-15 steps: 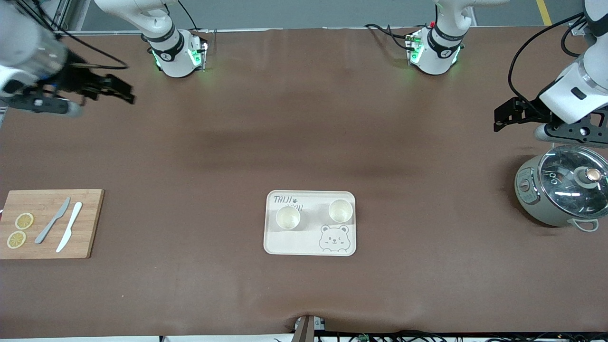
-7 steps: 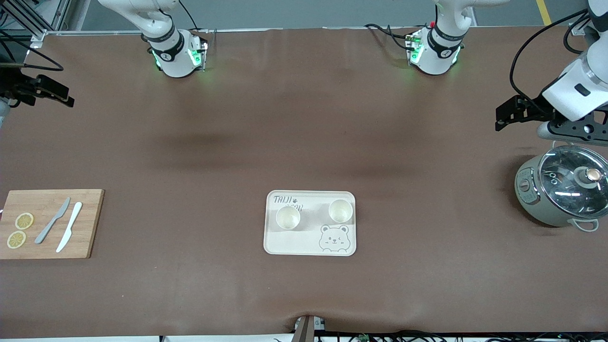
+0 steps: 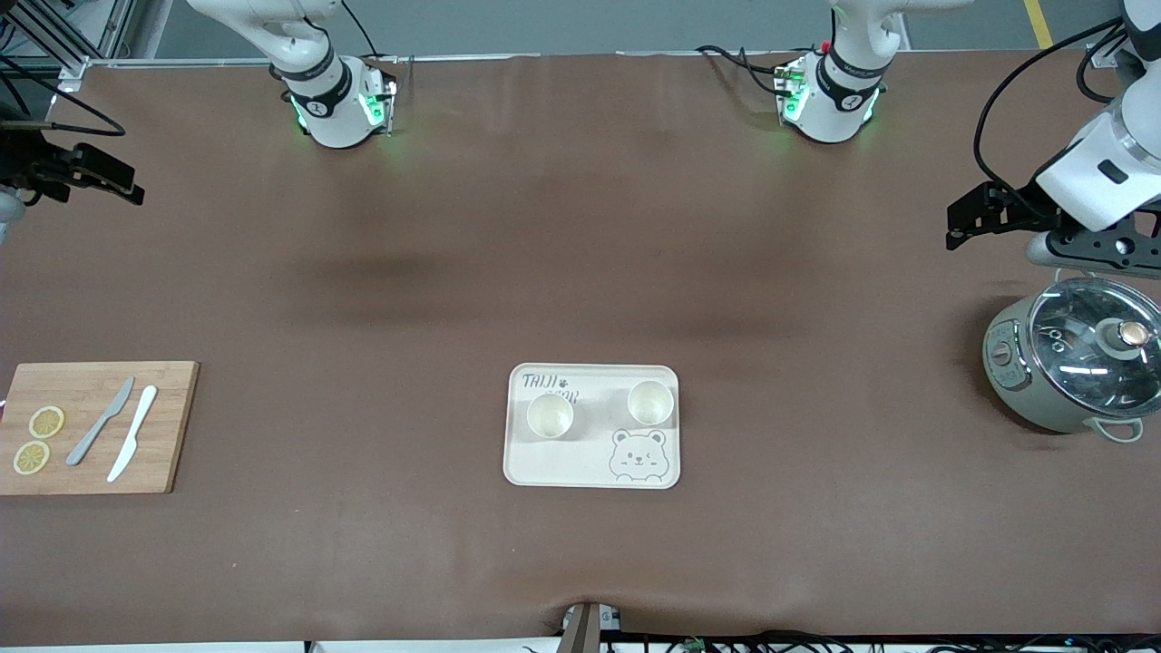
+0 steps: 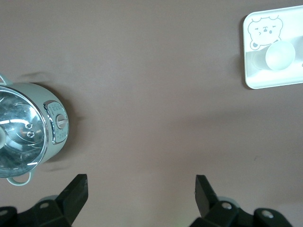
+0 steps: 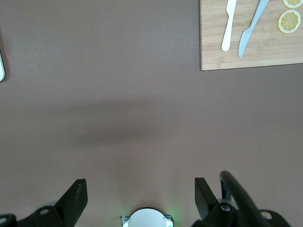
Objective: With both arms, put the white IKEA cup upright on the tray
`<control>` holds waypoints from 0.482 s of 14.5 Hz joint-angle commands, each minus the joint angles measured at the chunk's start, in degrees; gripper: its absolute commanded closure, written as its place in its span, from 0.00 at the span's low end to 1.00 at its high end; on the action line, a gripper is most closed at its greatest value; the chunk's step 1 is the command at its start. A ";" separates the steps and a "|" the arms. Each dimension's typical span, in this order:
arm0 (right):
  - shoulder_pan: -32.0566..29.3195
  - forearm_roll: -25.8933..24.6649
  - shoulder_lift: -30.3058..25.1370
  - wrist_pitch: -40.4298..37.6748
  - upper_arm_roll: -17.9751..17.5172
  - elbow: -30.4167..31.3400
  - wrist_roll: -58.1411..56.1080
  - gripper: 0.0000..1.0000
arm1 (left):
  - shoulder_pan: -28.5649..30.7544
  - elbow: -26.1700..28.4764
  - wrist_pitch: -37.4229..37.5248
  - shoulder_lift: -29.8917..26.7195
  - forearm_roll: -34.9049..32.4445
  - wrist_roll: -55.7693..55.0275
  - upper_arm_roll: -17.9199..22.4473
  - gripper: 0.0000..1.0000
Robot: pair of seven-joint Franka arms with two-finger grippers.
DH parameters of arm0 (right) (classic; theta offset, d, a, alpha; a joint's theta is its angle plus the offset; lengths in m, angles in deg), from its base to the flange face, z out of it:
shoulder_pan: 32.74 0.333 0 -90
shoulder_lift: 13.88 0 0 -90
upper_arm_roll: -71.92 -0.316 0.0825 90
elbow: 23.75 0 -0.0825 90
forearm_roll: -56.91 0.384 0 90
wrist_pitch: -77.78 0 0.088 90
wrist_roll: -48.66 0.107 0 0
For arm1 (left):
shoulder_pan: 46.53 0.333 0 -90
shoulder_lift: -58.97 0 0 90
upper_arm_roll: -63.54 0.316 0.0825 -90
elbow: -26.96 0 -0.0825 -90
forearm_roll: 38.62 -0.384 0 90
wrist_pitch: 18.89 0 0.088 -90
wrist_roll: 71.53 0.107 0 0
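Front view: The tray (image 3: 591, 426) lies flat on the brown table (image 3: 580, 272), about midway between the two arms' ends and toward the camera's edge. Two white cups stand upright on it, mouths up. One cup (image 3: 550, 416) sits just below the grey lettering, toward the right arm's end; the other cup (image 3: 650, 404) sits above the bear drawing, toward the left arm's end. They stand apart and do not touch. The left gripper (image 3: 963, 220) hangs over bare table at the left arm's end, beside and above a lidded pot (image 3: 1070, 367), holding nothing. The right gripper (image 3: 107, 172) hangs over bare table at the right arm's end, well apart from the tray, also holding nothing. A cutting board (image 3: 95, 426) at that end carries a grey knife (image 3: 101, 421), a white knife (image 3: 132, 433) and two lemon slices (image 3: 38, 439).

Left wrist view: The left gripper's (image 4: 141, 187) fingers (image 4: 75, 189) are spread wide with only table between them. The pot and one corner of the tray, with a cup and the bear, appear well apart from the gripper.

Right wrist view: The right gripper's (image 5: 141, 189) fingers (image 5: 75, 191) are likewise spread wide over bare table. The cutting board, with both knives and lemon slices, is visible, and a sliver of the tray's rim at the frame edge.
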 commanded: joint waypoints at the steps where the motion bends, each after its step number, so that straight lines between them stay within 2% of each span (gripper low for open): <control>1: -0.46 -0.99 -0.84 0.60 -0.60 1.22 -0.18 0.00 | -0.07 -0.84 1.15 0.03 -0.06 0.22 0.17 0.00; 7: -0.46 -0.99 -0.84 0.60 -0.60 1.22 -0.09 0.00 | -0.07 -0.84 1.15 0.12 -0.15 0.22 0.17 0.00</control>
